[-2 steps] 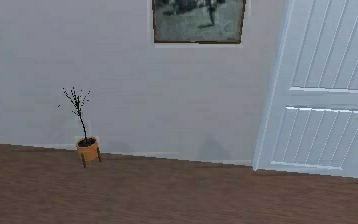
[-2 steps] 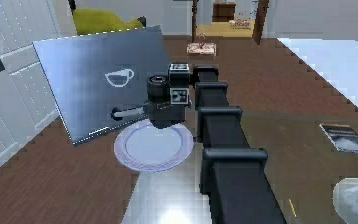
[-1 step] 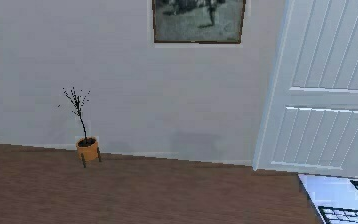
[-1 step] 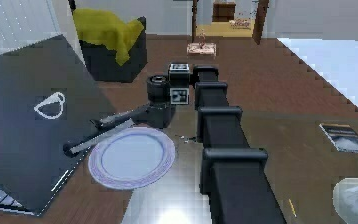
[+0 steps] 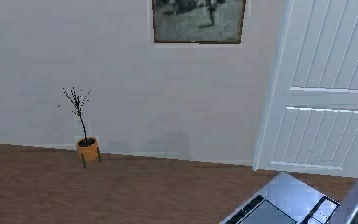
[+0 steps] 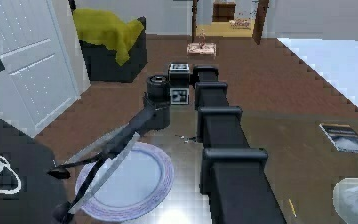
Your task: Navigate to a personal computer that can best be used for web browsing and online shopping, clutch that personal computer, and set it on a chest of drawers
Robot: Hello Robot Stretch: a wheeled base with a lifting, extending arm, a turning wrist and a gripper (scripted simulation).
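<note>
**Laptop at the corner, arm out over the table**

The laptop (image 5: 287, 205) lies at the forward view's bottom right. It is a grey slab with dark keys, cut by the frame's edge. Behind it stands a white panelled door (image 5: 317, 90). Left of the door runs a pale wall (image 5: 137, 70) with a framed picture (image 5: 199, 18) at the top. On the brown floor (image 5: 117, 190) against that wall stands a small plant (image 5: 85, 145) — bare twigs in an orange pot.

In the arm side view the arm (image 6: 227, 150) rises from the bottom edge as a dark segmented bar. At its far end sit two white markers (image 6: 177, 97), and left of them is the gripper (image 6: 67, 188). Its thin fingers (image 6: 107, 141) slant toward the view's lower left, across a pale round plate (image 6: 137, 190) that lies on the table (image 6: 187, 195). With the plate behind the fingers, I can see that the gripper holds nothing. Farther out stands a dark armchair (image 6: 112, 60) with a yellow cloth (image 6: 107, 28) thrown over it — well apart from the plate. Right of the arm lies a flat magazine (image 6: 342, 138).
</note>
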